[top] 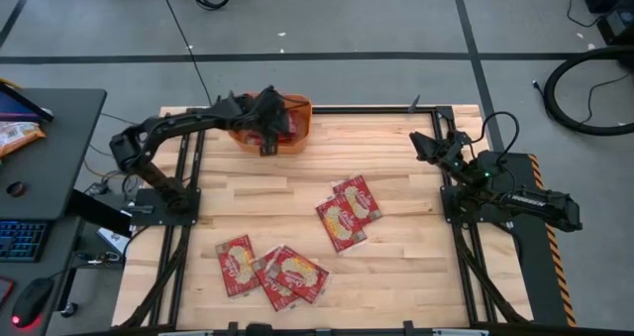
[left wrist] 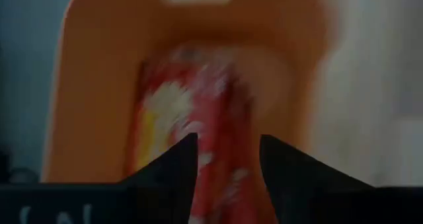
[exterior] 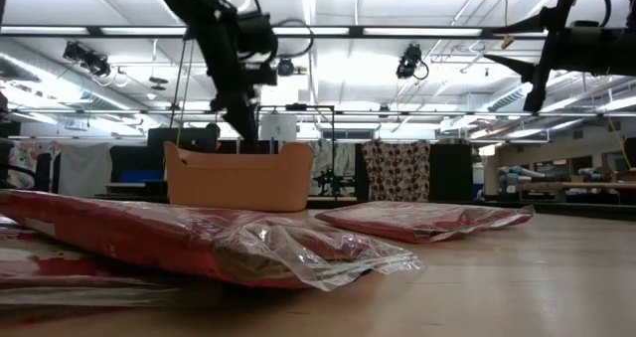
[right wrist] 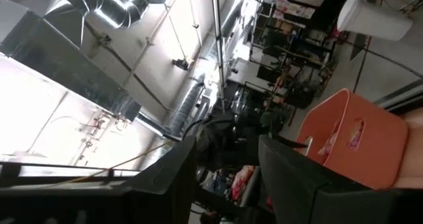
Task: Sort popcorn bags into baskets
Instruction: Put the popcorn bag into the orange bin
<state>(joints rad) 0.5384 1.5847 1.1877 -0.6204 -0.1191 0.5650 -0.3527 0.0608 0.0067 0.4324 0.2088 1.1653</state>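
My left gripper (left wrist: 228, 159) hangs over the orange basket (top: 297, 118) at the far edge of the tabletop (top: 396, 267), left of middle. Its jaws stand spread with a plain gap between the two dark fingers (left wrist: 178, 161), and they pinch nothing. Through that gap I see a red popcorn bag (left wrist: 198, 118) lying inside the basket below; whether the fingertips touch it I cannot tell, as the wrist view is blurred. From the low view the left gripper (exterior: 243, 113) points down just above the basket's (exterior: 238, 178) rim.

My right gripper (top: 428, 143) waits raised near the far right corner of the tabletop, well apart from the bags. In its wrist view the jaws are likewise parted, with open room showing between the fingers (right wrist: 172, 174), and they hold nothing. The basket (right wrist: 350, 145) shows farther off in that view.

On the tabletop I count two popcorn bags (top: 349, 211) overlapping each other near the middle, slightly towards the right edge. A single bag (top: 235, 266) lies near the front edge, left of middle, and just beside it to the right sits a small overlapping heap of bags (top: 290, 275). Each red packet carries a pale yellow round picture; I can read no writing or brand on any of them. In the low view the nearest packet (exterior: 199, 243) shows a clear crimped plastic end.
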